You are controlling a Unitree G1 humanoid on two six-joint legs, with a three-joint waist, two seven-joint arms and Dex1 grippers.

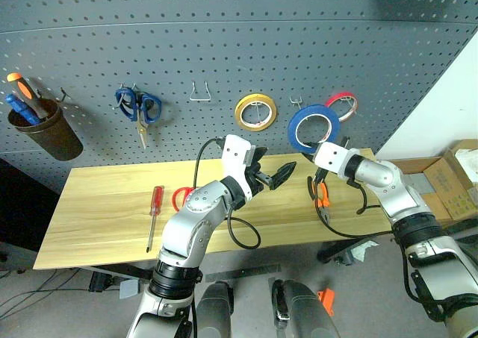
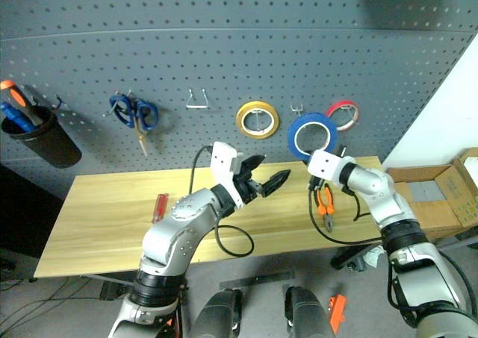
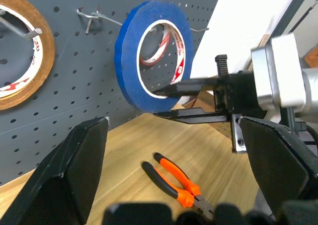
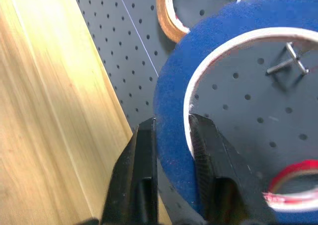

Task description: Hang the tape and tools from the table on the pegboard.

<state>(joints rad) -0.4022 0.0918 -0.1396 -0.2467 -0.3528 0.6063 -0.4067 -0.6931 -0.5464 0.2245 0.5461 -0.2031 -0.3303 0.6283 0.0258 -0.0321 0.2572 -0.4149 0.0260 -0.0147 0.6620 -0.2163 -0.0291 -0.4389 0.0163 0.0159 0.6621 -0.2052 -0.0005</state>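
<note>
Right gripper [image 4: 171,135]: fingers pinching lower rim of blue tape [image 1: 314,127]
Blue tape: held in front of pegboard [image 1: 224,47], at 3 o'clock of yellow tape [image 1: 255,112]
Left gripper [image 1: 278,175]: spread wide, holding nothing
Pliers [image 1: 321,195]: flat on table [image 1: 97,211], at 6 o'clock of blue tape

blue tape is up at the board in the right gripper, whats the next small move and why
Probably keep the right gripper closed and move the tape up and left, onto the empty hook. Its fingers straddle the blue tape's lower rim, and a pegboard hook already shows through the ring's hole, but the tape isn't hung yet.
</note>
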